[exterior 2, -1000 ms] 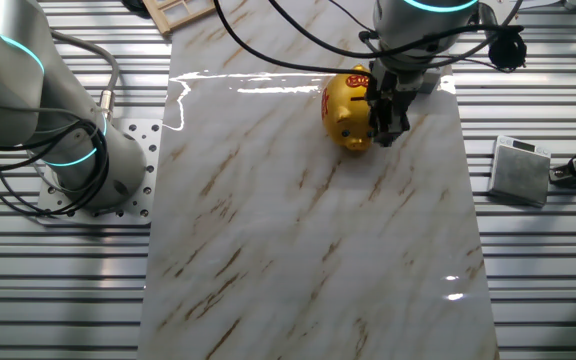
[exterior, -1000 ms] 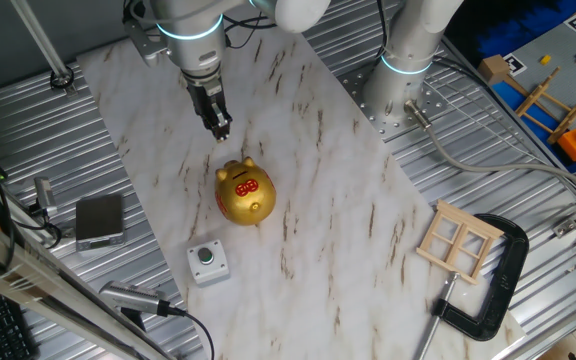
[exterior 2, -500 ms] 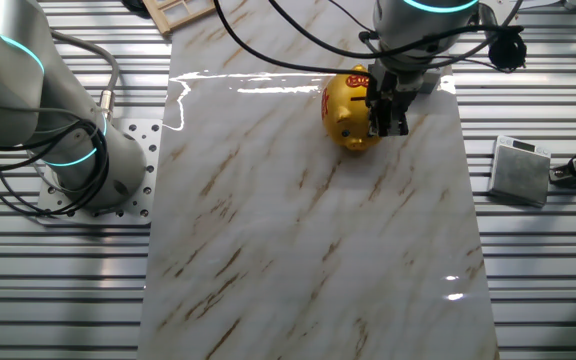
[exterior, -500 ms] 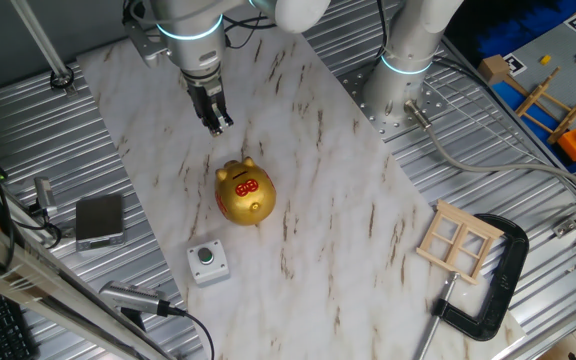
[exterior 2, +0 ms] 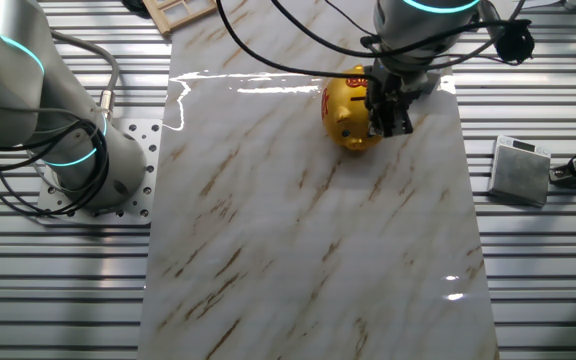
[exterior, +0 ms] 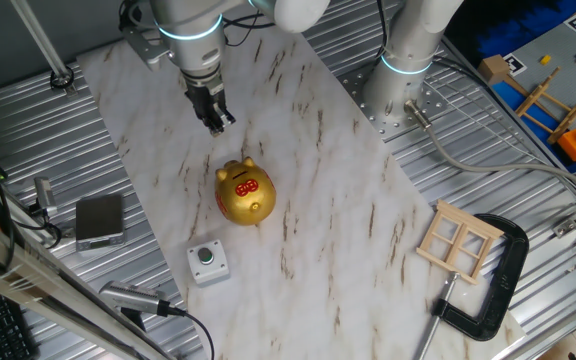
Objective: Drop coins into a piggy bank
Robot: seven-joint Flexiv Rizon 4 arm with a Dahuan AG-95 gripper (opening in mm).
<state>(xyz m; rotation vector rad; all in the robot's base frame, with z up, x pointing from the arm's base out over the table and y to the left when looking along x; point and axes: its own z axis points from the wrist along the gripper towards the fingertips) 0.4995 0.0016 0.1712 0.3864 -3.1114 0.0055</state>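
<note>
The gold piggy bank (exterior: 243, 193) stands upright on the marble board (exterior: 318, 200), with red markings and a dark slot on top. It also shows in the other fixed view (exterior 2: 346, 110), partly behind the gripper. My gripper (exterior: 218, 122) hangs beyond the pig, above the board and apart from it. Its fingers look closed together. In the other fixed view the gripper (exterior 2: 392, 124) is just right of the pig. No coin shows in either view, and I cannot tell if one is between the fingers.
A small grey box with a green button (exterior: 207, 261) sits in front of the pig. A grey block (exterior: 99, 220) lies to the left. A wooden frame (exterior: 465, 240) and a black clamp (exterior: 498, 280) lie at the right. A second arm's base (exterior: 398, 80) stands at the back.
The gripper has not risen or drawn away from the pig. The pig has not moved.
</note>
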